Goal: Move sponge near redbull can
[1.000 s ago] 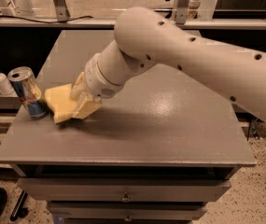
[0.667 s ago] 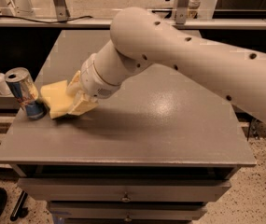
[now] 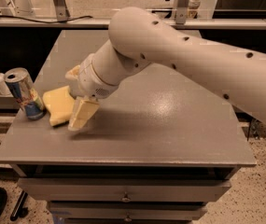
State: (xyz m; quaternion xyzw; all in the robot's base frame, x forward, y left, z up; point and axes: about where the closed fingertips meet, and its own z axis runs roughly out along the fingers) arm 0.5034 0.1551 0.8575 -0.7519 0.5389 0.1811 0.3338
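The grey table (image 3: 170, 125) carries everything, and the white arm (image 3: 193, 55) reaches across it from the right toward its left edge. The gripper (image 3: 73, 99) sits low over that left part. Its 2 yellowish fingers look spread apart, 1 in front of the sponge (image 3: 57, 104) and 1 behind it, and they seem to have hold of nothing. The sponge lies flat on the table, just beside the can (image 3: 24, 93), which stands upright at the left edge. I cannot tell whether sponge and can touch.

By my reading the placing is as good as done, and the step in hand is the release and withdrawal. To do it well, keep the fingers wide and lift straight up before pulling right, so the front finger does not drag the soft sponge away. Avoid any drift left: the slim can would tip easily.
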